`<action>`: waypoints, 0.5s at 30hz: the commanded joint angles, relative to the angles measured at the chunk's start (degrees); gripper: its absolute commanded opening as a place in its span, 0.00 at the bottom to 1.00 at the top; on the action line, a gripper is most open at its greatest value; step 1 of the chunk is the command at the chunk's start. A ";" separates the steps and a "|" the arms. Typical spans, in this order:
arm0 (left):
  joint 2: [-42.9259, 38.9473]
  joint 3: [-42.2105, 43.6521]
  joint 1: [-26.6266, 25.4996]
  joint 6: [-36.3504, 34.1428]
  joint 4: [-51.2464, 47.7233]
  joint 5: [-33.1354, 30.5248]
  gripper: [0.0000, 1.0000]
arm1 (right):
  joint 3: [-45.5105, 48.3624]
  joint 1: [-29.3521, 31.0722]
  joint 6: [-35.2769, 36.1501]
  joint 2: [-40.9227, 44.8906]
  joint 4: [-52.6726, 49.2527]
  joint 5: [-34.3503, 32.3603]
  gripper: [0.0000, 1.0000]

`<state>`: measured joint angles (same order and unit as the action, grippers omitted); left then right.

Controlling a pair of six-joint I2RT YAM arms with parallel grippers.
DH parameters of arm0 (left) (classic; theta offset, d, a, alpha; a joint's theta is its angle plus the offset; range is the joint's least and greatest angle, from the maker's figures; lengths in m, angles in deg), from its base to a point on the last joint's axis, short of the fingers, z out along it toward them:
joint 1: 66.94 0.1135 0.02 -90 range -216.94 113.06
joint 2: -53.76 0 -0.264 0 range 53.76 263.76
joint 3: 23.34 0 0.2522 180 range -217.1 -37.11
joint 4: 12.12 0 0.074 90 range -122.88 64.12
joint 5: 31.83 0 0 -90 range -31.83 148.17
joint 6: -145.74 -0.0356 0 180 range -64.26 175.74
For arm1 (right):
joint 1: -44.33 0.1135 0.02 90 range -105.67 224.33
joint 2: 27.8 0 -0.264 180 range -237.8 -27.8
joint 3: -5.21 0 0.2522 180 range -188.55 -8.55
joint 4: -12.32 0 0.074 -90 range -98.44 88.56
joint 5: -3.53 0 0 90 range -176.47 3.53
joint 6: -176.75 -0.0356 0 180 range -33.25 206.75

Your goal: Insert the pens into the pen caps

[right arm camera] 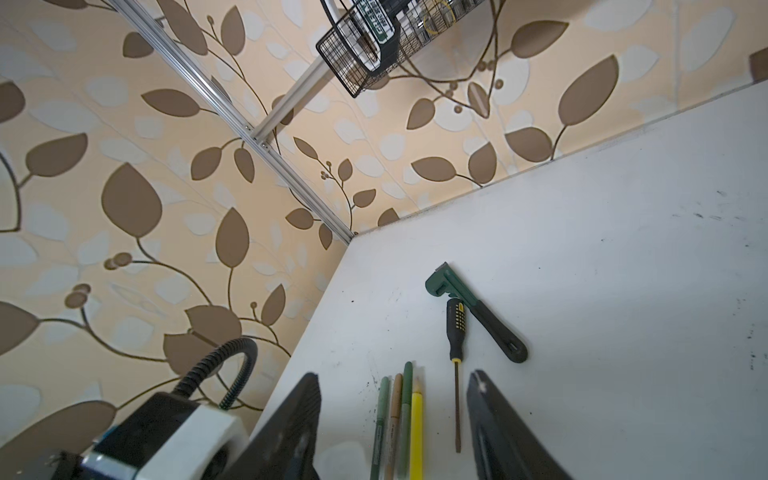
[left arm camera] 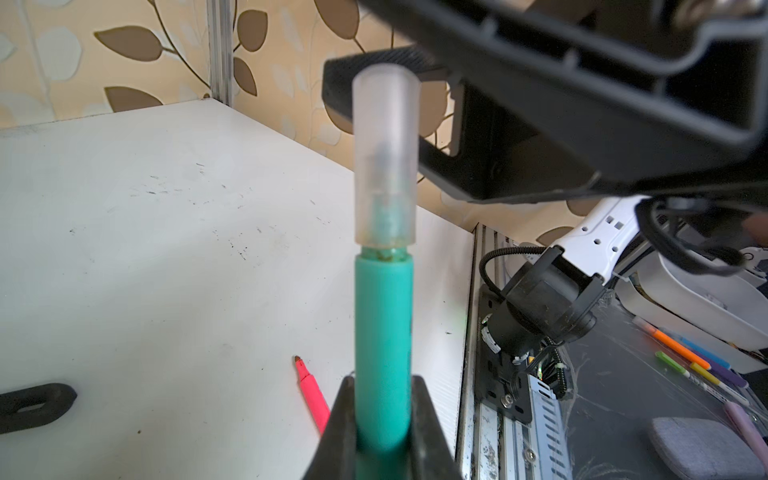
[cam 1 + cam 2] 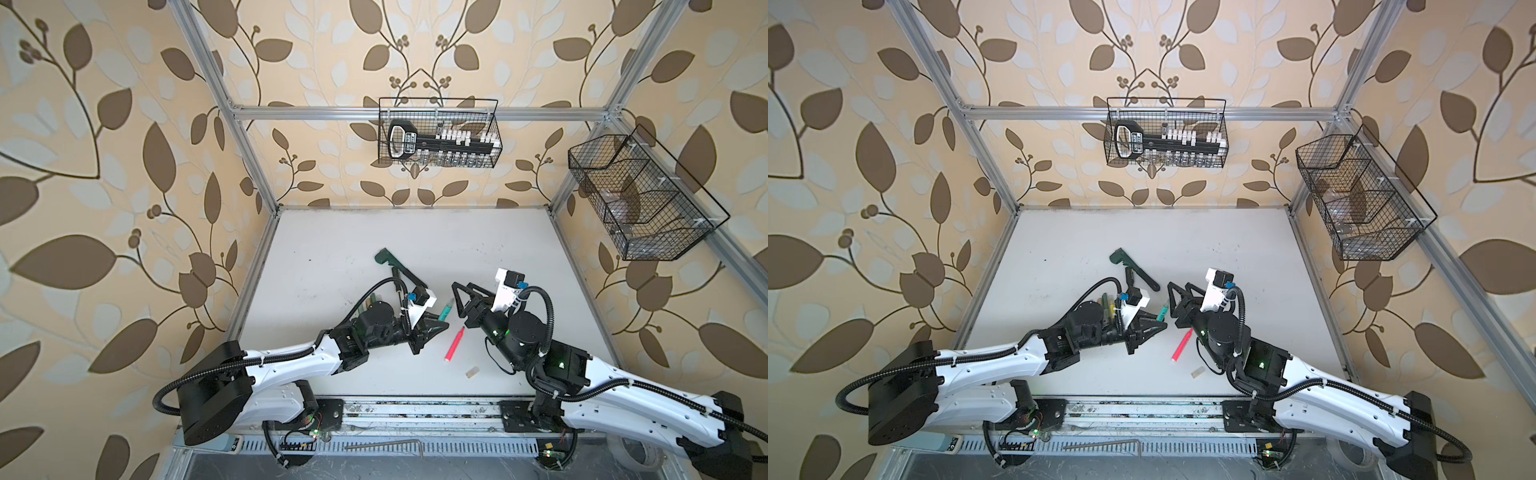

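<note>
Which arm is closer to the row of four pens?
Left. The left arm's wrist is directly over the four pens; the right arm is farther right, with the right gripper open, facing them.

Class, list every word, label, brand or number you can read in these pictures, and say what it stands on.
Nothing reads clearly enough to quote.
Green label on the rack in the basket: white letters, too blurred.
Print along the grey-green pen: too small.
Yellow marks on the screwdriver handle: unreadable.
</note>
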<state>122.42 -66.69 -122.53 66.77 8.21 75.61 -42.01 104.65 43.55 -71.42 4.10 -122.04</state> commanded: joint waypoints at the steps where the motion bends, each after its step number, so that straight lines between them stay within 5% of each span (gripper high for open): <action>1: -0.11 -1.29 -0.74 -1.57 2.07 -0.38 0.00 | -1.64 -0.47 -0.59 -0.57 -0.67 4.36 0.53; 11: -0.11 -1.43 -1.10 -1.87 1.95 -0.29 0.00 | -3.78 -0.79 -0.40 -4.17 0.17 6.57 0.48; 15: -0.13 -1.40 -1.15 -1.90 1.88 -0.29 0.00 | -5.09 -1.14 -0.13 -5.89 -0.42 7.07 0.38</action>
<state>122.55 -66.69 -123.23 66.33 8.07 75.56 -44.56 103.91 43.11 -76.66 3.94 -116.10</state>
